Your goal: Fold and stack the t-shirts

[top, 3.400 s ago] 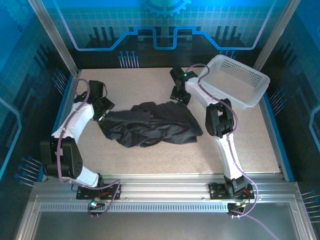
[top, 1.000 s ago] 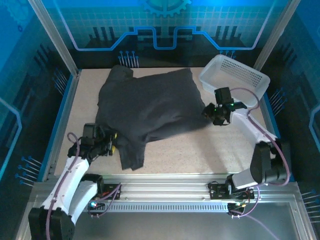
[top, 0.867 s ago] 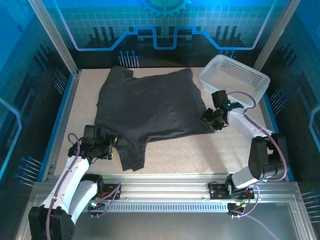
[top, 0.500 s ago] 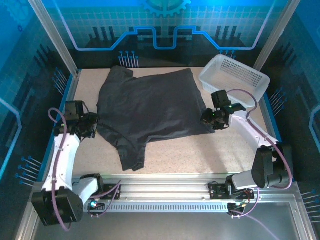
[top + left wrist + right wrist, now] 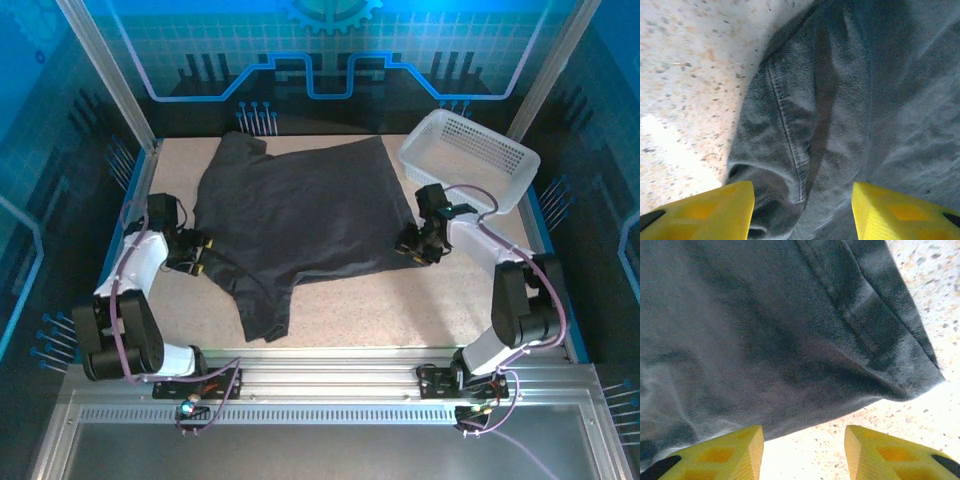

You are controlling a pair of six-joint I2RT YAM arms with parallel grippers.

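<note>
The dark charcoal t-shirt lies spread flat across the back half of the table, with one sleeve trailing toward the front. My left gripper sits low at the shirt's left edge. In the left wrist view this gripper is open, its yellow fingers wide apart over a bunched sleeve hem. My right gripper is at the shirt's near right corner. Seen from the right wrist, that gripper is open over bare table, and the shirt's hem lies just beyond its fingertips.
A white perforated basket stands tilted at the back right corner, close behind the right arm. The speckled table is bare in front of the shirt. Blue rails edge the left and right sides.
The crumpled shirt has been spread flat. Over the last second the left gripper moved from the front left back to the shirt's left edge. The right gripper shifted slightly to the shirt's corner.
</note>
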